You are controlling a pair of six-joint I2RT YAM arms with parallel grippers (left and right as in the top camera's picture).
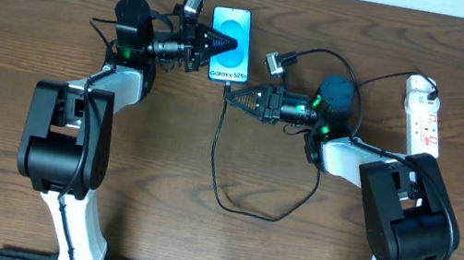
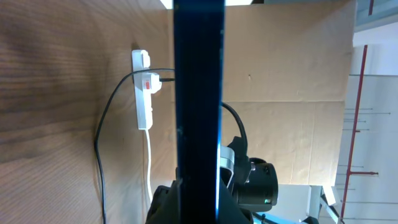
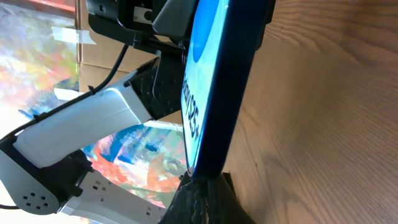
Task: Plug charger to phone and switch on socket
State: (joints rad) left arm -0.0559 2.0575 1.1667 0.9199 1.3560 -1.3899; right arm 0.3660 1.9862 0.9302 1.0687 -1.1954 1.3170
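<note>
The right gripper (image 1: pixel 230 95) is closed to a point, and the end of the charger (image 1: pixel 219 165) runs into its tips; the plug itself is hidden between them. In the right wrist view those tips (image 3: pixel 199 196) meet the short bottom edge of the phone (image 3: pixel 214 93) directly ahead of them. From the tips the thin black cable drops back towards the arm's base, loops across the table (image 1: pixel 222 250) and climbs out past the arm to the socket (image 1: pixel 425 114), which lies well off to the gripper's outer side. Across from the right gripper, the left gripper (image 1: pixel 200 48) is clamped on the long side of the phone (image 1: pixel 230 41), screen up. In the left wrist view the phone (image 2: pixel 199 93) shows edge-on, rising out of the jaws, and far beyond it the socket (image 2: pixel 143 99) lies with the charger (image 2: pixel 102 143) plugged in beside a red switch
</note>
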